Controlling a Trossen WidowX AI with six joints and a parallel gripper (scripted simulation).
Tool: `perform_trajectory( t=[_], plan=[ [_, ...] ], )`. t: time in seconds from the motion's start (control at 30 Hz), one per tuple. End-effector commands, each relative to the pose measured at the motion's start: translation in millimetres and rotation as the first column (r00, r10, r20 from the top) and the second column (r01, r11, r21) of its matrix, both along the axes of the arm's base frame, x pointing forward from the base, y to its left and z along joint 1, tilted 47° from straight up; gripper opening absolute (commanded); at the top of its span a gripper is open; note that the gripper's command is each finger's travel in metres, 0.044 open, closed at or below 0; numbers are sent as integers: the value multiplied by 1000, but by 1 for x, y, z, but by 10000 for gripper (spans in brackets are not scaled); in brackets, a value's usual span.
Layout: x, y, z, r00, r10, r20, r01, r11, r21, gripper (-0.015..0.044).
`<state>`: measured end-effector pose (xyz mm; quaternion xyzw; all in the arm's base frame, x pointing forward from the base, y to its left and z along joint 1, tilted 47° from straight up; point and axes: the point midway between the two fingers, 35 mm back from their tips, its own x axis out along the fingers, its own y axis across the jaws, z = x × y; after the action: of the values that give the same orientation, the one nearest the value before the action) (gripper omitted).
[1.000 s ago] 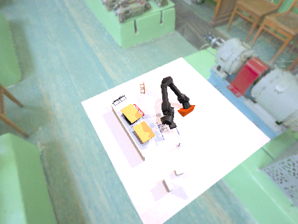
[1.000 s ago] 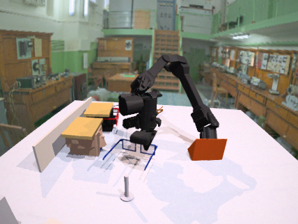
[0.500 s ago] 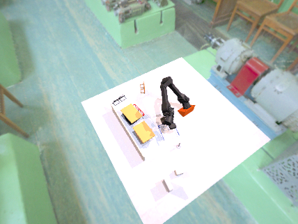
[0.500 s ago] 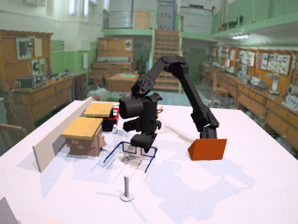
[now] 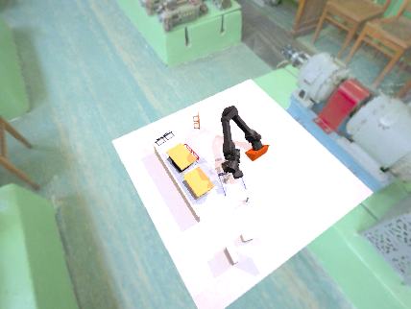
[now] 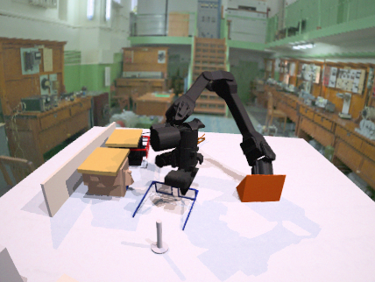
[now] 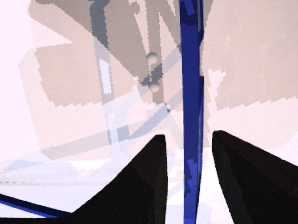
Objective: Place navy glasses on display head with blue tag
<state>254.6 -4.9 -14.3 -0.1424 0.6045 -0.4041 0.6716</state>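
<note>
Hand (image 5: 234, 177) (image 6: 186, 191) (image 7: 188, 141): fingers parted, nothing gripped. Between the fingertips, apart from both, stands the front of the navy glasses (image 5: 222, 184) (image 6: 158, 189) (image 7: 191, 125), temples extending beyond. Unsupported, the frame could drop or tip onto the bench (image 5: 307, 202) (image 6: 324, 184); an off-centre regrasp could twist it.

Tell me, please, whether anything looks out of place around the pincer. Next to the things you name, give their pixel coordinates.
Yes: the navy glasses (image 5: 222, 184) (image 6: 143, 199) (image 7: 191, 100) are off to the side of the nearer head (image 5: 198, 182) (image 6: 105, 181), not on it. The pincer (image 5: 237, 177) (image 6: 185, 192) (image 7: 188, 141) straddles the frame with gaps on both sides, an odd place to have it ungripped.
</note>
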Motion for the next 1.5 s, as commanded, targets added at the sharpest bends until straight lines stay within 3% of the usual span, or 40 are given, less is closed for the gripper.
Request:
perform_trajectory(
  t=[0.0, 0.77, 0.97, 1.1, 1.23, 1.47],
  plan=[
    [0, 0, 0, 1000, 0, 1, 0, 1000, 0, 108],
    [3, 13, -1, 1000, 3, -6, -4, 1000, -6, 108],
    [2, 39, 38, 1000, 4, -7, -4, 1000, -5, 108],
    [2, 41, 40, 1000, 4, -7, -4, 1000, -5, 108],
    [3, 37, 35, 1000, 14, -3, -14, 1000, -8, 200],
    [4, 38, 35, 1000, 11, -2, -11, 1000, -8, 200]
  ],
)
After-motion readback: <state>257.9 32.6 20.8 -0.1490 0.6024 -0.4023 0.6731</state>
